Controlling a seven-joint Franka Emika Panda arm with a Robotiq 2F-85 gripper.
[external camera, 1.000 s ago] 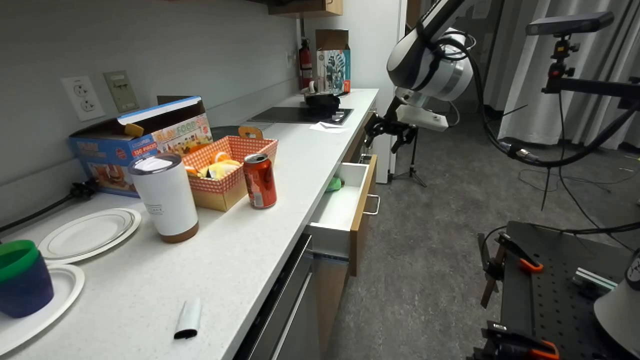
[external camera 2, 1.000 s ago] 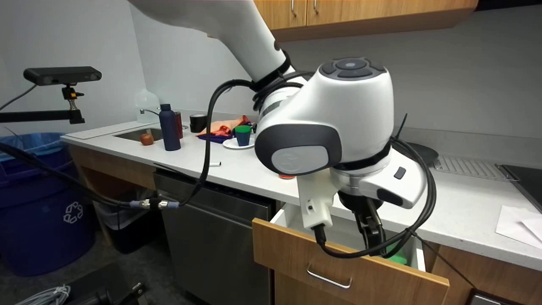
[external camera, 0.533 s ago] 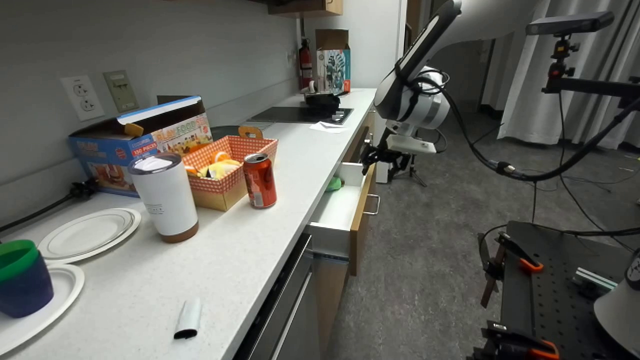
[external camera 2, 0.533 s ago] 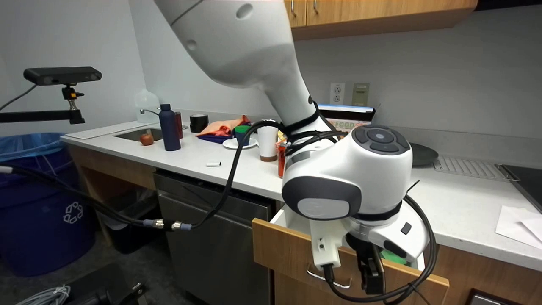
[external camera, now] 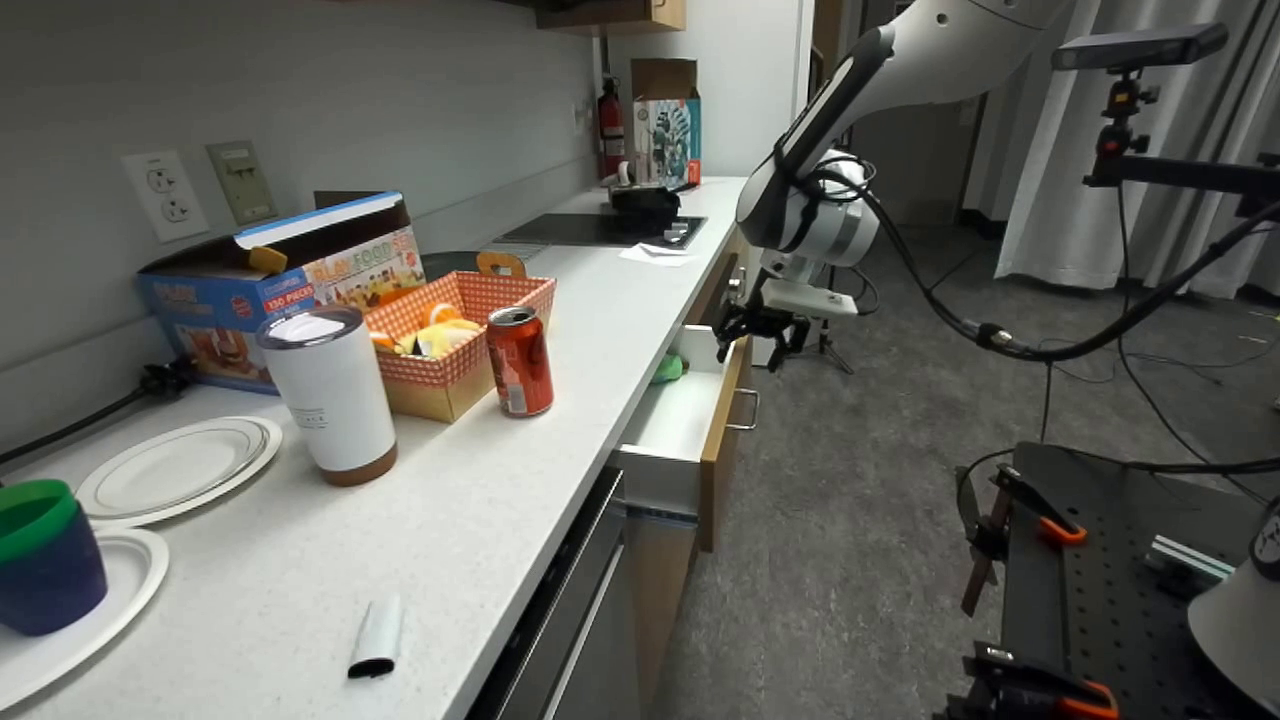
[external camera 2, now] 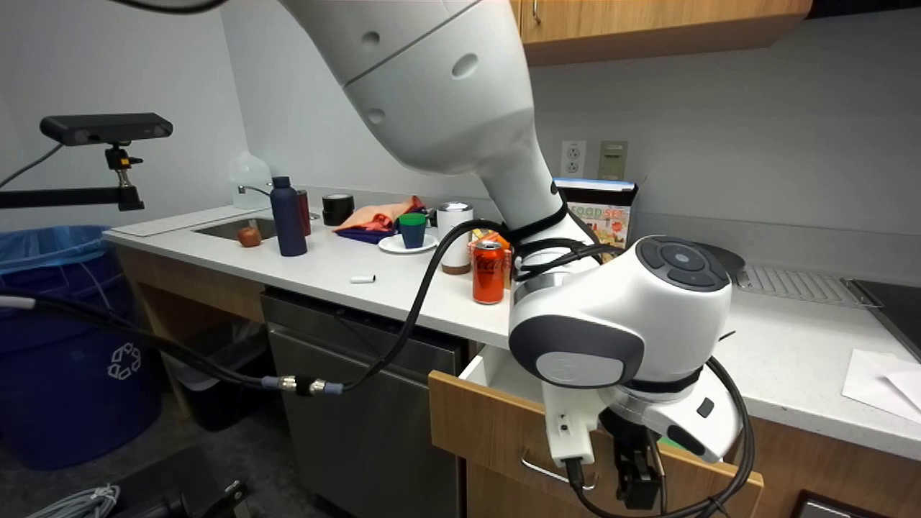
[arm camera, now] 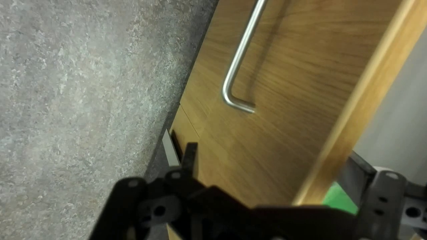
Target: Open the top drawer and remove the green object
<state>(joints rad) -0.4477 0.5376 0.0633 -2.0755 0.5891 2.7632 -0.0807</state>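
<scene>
The top drawer is pulled out, its tan wood front (external camera: 728, 440) and white inside showing. The front also shows in an exterior view (external camera 2: 489, 424) and, with its bar handle, in the wrist view (arm camera: 283, 100). The green object (external camera: 668, 369) lies in the drawer's far end. A thin bit shows behind the arm (external camera 2: 674, 444), and part shows between the drawer edge and a finger (arm camera: 338, 200). My gripper (external camera: 748, 358) is open and empty at the drawer front's top edge. In the wrist view (arm camera: 277, 156) one finger is outside the front, the other on the drawer's inner side.
The countertop (external camera: 480, 560) edge overhangs the drawer. A red can (external camera: 520, 362), a white tumbler (external camera: 330, 400) and a checked basket (external camera: 450, 380) stand on it. A dishwasher (external camera 2: 367, 410) is beside the drawer. A black bench (external camera: 1120, 560) stands opposite. A cable loops from the arm.
The arm and open gripper have come down and in toward the drawer front, mostly in the first half second, then slightly more. The drawer and green object have not moved.
</scene>
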